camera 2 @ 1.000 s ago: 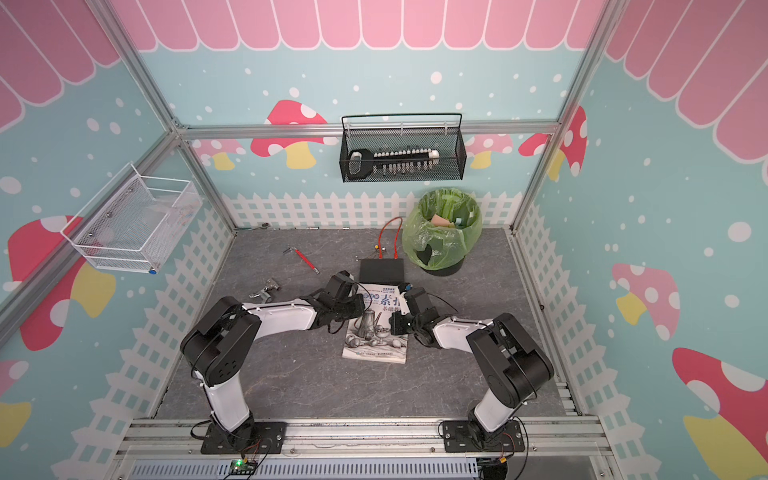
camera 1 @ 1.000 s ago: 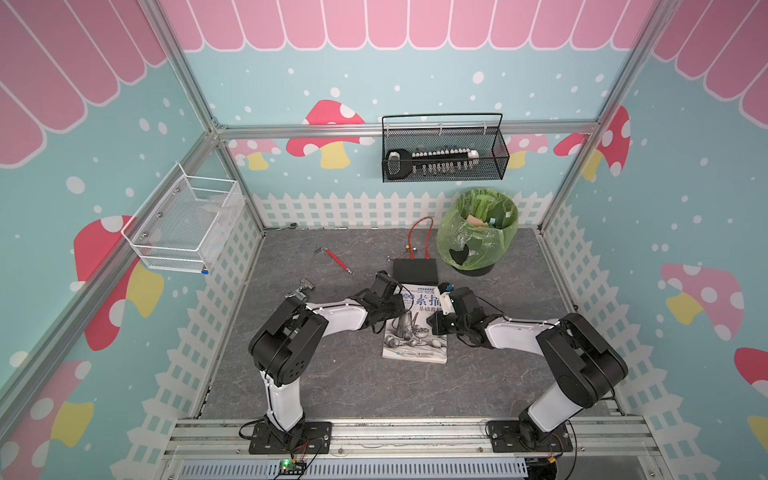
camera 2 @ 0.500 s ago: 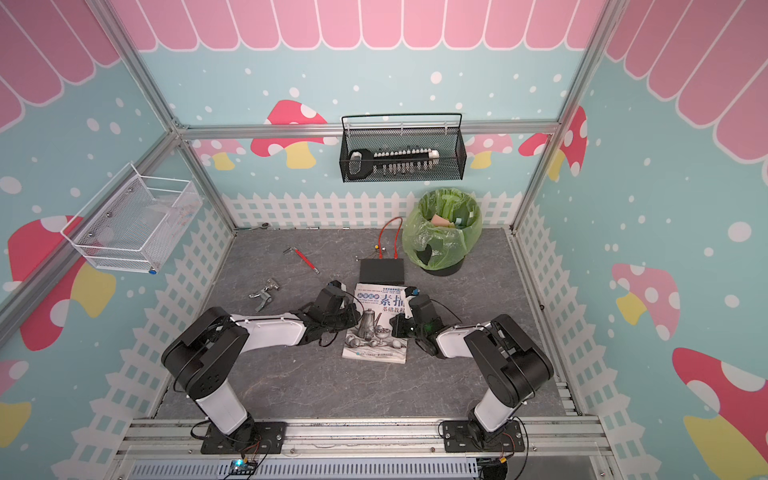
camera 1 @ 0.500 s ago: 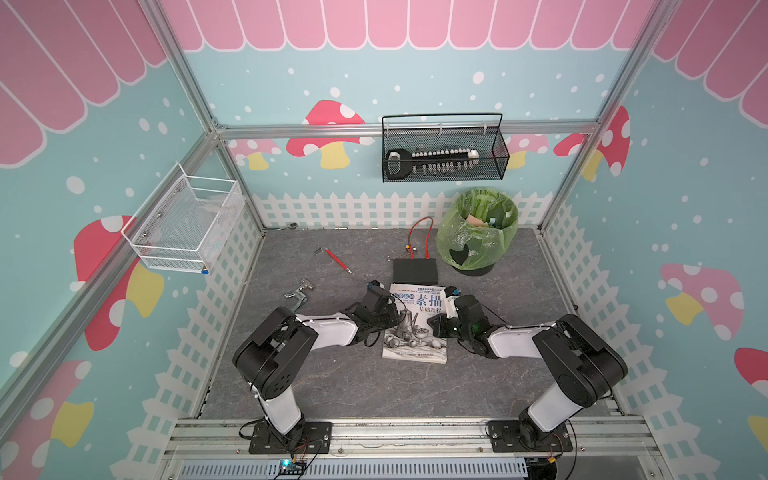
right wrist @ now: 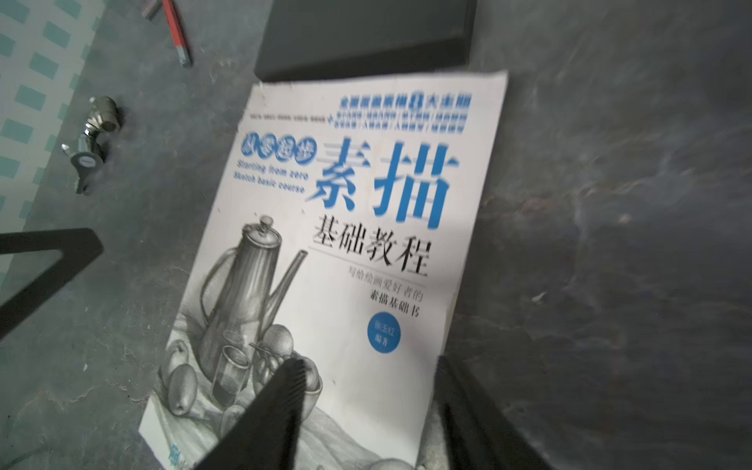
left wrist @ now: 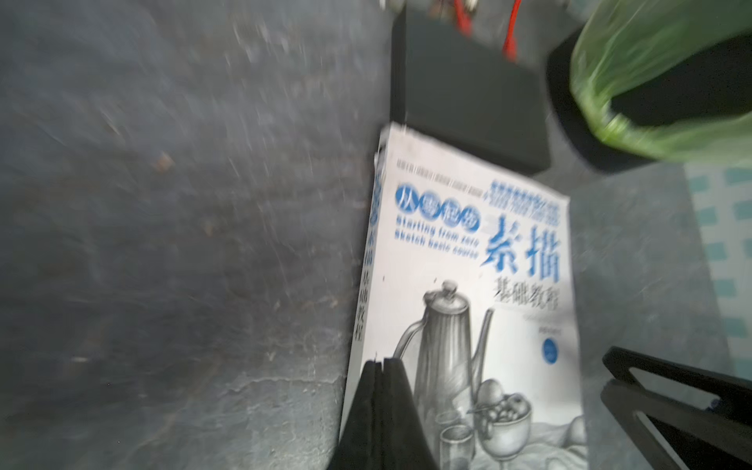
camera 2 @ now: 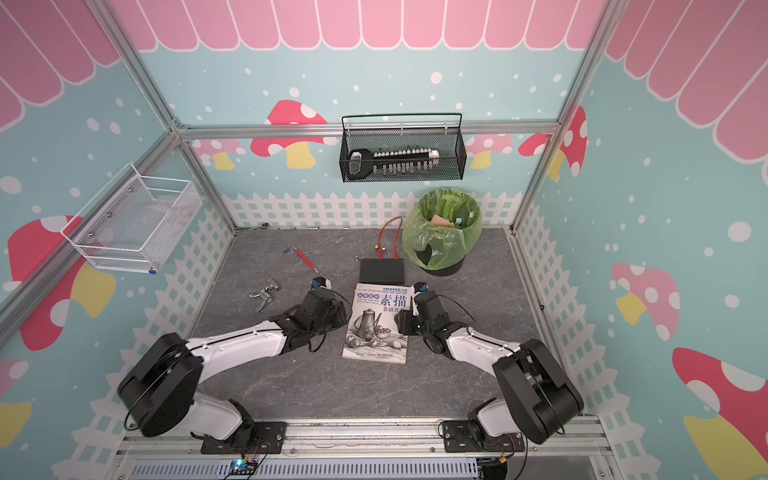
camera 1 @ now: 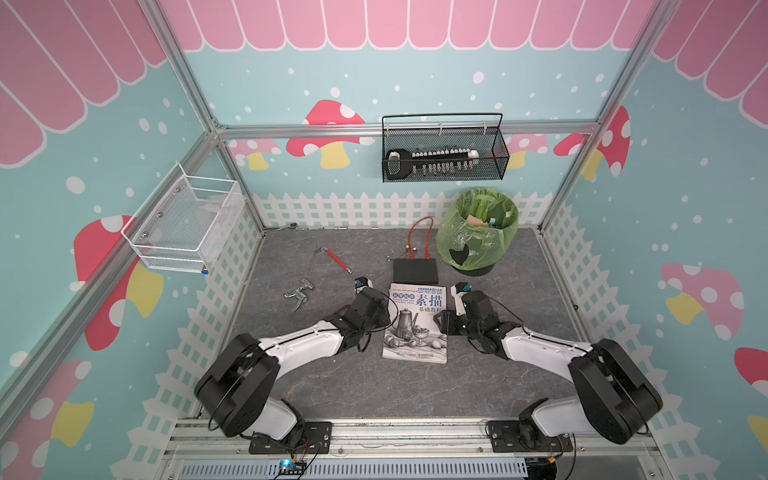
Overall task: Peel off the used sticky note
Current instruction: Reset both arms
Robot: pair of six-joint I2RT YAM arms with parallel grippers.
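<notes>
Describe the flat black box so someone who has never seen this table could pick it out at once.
On the grey table, find the green-bagged bin at the far right. Left of its base, just beyond the sketching book, lies the flat black box. It alone is plain black, with red wires looping behind it.

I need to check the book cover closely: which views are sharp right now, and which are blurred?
Left wrist view: strong motion blur, the book print smeared and the table streaked. Right wrist view: milder blur, big title legible, small print soft. Both top views: sharp and evenly lit, no glare, but the book is small there.
</notes>
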